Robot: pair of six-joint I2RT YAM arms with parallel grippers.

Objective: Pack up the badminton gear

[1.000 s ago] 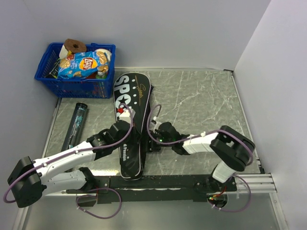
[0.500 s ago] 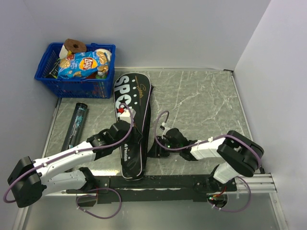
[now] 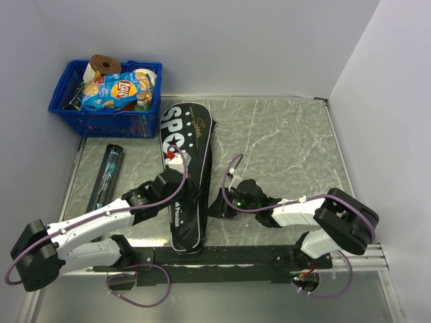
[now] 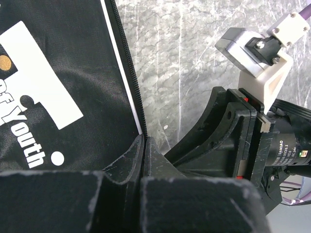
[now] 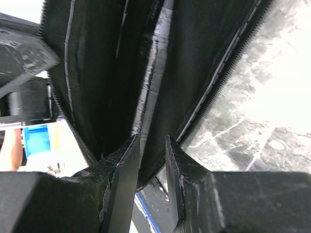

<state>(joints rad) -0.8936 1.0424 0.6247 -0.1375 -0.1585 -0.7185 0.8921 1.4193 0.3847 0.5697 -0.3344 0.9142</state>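
Two grippers on this one: my left gripper (image 4: 145,148) is pinching the zipper edge of the SPORT bag (image 3: 185,134) lying mid-table. My right gripper (image 5: 151,141) is at the side of the bag, jaws apart, not clamped.

Robotics lab test cell, staged for recording rather than lived or worked in. Boxed in by plain pale walls (image 3: 202,47) on three sides of a grey marble-patterned table (image 3: 289,134), with a white-and-black left arm (image 3: 87,225) and right arm (image 3: 303,210) mounted on a black rail (image 3: 222,256) along the near edge, both trailing loose purple cables (image 3: 183,176). No furniture, only props, such as a blue plastic basket (image 3: 101,124) holding a crisp packet (image 3: 111,91) in the far left corner.
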